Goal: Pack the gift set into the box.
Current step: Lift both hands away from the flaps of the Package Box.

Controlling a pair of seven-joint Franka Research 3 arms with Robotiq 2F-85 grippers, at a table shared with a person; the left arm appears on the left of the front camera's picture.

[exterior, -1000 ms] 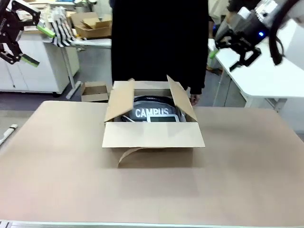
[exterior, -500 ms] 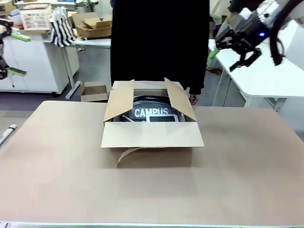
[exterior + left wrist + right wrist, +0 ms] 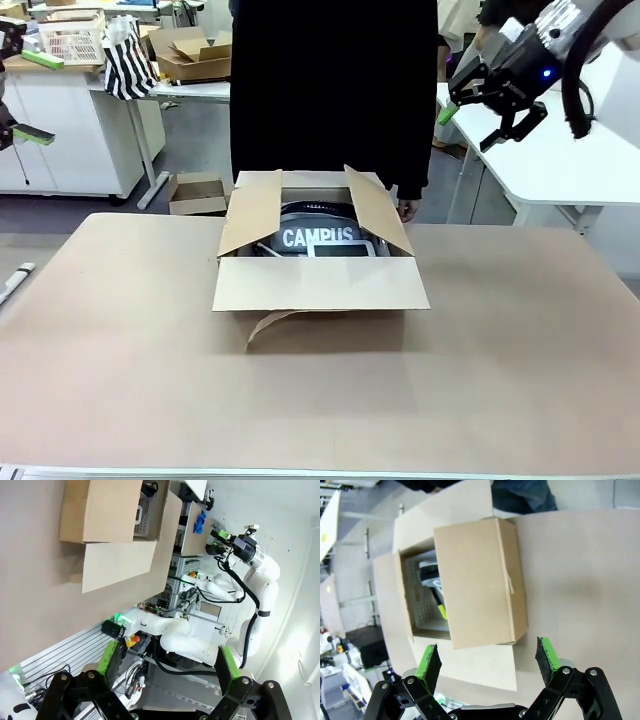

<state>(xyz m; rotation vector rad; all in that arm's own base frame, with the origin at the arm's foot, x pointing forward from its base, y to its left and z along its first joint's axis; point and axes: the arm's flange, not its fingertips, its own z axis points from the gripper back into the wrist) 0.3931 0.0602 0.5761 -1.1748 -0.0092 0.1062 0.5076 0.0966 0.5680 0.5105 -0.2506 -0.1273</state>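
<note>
The set [image 3: 320, 238] lies inside the box [image 3: 320, 286] on the bench [image 3: 500, 380]. Our left claw [image 3: 167, 660] and right claw [image 3: 480, 115] hang wide and empty; we are just drawing them back, and the side flaps [image 3: 252, 210] already lean inward.

White arms [image 3: 264, 587] carry black tools [image 3: 468, 128] with green pads [image 3: 428, 663].

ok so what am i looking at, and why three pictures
It is a two-armed robot; each arm ends in a two-finger tool. The front picture looks across a brown table at a person standing on the far side. The other two come from cameras on the wrists, looking along the left tool and the right tool. On the table sits an open cardboard box with the dark CAMPUS gift set inside. Both tools are open, raised, and hold nothing.
</note>
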